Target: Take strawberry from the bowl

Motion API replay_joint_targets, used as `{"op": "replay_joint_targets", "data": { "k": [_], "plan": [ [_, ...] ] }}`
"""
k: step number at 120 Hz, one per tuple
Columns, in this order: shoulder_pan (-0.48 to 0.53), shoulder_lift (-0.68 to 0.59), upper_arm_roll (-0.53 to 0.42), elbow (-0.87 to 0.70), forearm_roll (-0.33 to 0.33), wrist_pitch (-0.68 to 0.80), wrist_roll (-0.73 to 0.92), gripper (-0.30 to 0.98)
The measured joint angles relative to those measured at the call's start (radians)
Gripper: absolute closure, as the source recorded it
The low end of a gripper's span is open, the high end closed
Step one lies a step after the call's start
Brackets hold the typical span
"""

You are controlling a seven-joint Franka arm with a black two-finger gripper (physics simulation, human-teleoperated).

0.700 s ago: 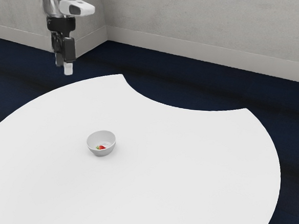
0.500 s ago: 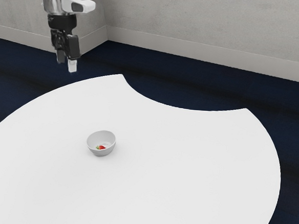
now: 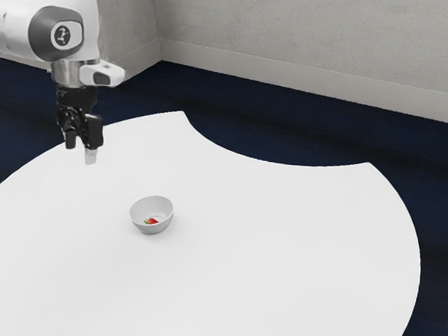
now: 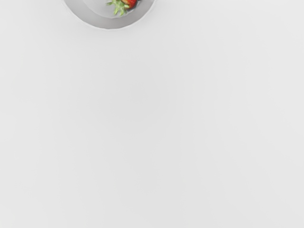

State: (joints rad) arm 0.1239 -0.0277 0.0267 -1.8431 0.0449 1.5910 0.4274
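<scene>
My gripper (image 3: 81, 149) is empty, fingers (image 3: 95, 132) apart, pointing down above the table (image 3: 264, 255) near its curved edge on the exterior view's left. It's high and off to one side of the target, so the step in hand is approach, no contact yet.

Bowl (image 3: 152, 228) sits upright, in from the notch corner (image 3: 184, 114) on the exterior view's left. Strawberry (image 3: 153, 221) is inside, low down; green leaves (image 4: 116, 6) at one end. Can't tell if the fruit touches the wall.

Plan: stay above rim height, center over the fruit, not over the bowl. Then turn the wrist so both fingers straddle the red body crosswise and each has room inside the rim. Go straight down, slow. Leaves alone would likely slip or tear, so pinch the flesh. Close gently: probably soft, rounded, likely to roll if one finger lands first. Catching the rim could tip or drag the bowl. Once gripped, lift vertically until fruit and fingertips clear the rim, only then move sideways.
</scene>
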Motion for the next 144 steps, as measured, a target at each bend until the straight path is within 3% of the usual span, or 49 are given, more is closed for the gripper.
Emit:
{"op": "replay_joint_targets", "data": {
  "k": [22, 42, 74, 144],
  "plan": [
    [0.151, 0.105, 0.004, 0.026, 0.035, 0.149, 0.036, 0.0],
    [-0.046, 0.21, 0.0, 0.064, 0.038, 0.247, 0.068, 0.01],
    [-0.046, 0.334, -0.003, 0.127, 0.005, 0.334, 0.107, 0.04],
    [-0.072, 0.354, -0.022, -0.021, -0.065, 0.493, 0.334, 0.03]
  ]
}}
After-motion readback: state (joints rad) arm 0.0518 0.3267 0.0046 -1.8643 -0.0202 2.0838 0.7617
